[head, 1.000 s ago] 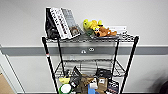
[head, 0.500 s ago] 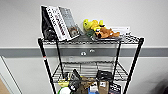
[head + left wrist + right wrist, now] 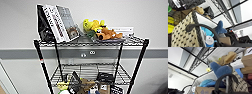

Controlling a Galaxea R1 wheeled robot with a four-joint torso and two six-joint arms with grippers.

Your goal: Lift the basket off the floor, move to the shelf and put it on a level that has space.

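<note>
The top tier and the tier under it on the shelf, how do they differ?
The top tier carries leaning books and plush toys; the tier under it is bare wire behind, with boxes and oddments standing towards its front edge. The top tier sits at wall-stripe height, the other lower. Both are black wire grids between black posts.

Black-posted shelf [image 3: 139,58] against pale wall. Top tier: books [image 3: 58,22] leaning, yellow and orange plush toys [image 3: 101,30] beside, white box [image 3: 125,30] behind. Middle wire level [image 3: 92,70] holding a black box and dark things. Lower tier crammed with boxes [image 3: 105,85] and odds.
</note>
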